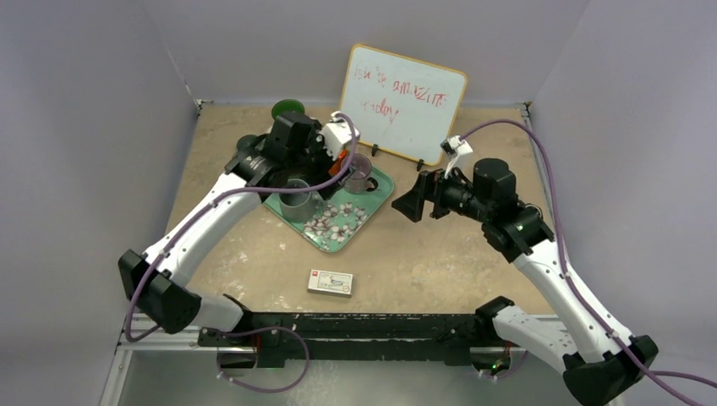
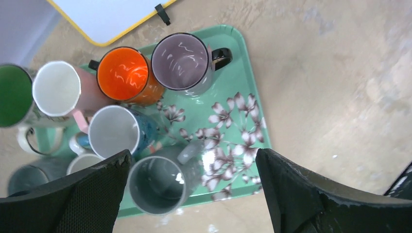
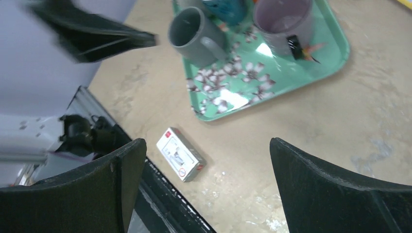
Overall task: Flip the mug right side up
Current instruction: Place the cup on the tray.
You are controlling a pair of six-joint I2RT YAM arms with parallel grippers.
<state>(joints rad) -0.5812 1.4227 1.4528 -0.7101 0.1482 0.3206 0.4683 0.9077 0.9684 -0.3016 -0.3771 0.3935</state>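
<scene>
Mugs crowd a green tray (image 1: 382,193) on the desk (image 1: 457,262) in the overhead view. The grey mug (image 1: 300,196) is at the tray's 9 o'clock edge, under the left arm (image 1: 211,211). The right fingers (image 1: 413,203) hang at the tray's 3 o'clock, apart from it. A whiteboard (image 1: 404,101) leans at 1 o'clock and a small box (image 1: 331,282) lies at 6 o'clock.

From the left wrist, the left fingers (image 2: 73,204) are spread wide with nothing between them, above the grey mug, which stands mouth up at the tray's 7 o'clock rim. The purple mug (image 2: 182,60) and orange mug (image 2: 124,73) at 12 o'clock also show their insides. I judge the work not yet done, with more handling of mugs left. Other mugs stand close at 10 o'clock.

From the right wrist, the right fingers gape just as wide, empty, over bare desk, with open room toward 3 o'clock.
</scene>
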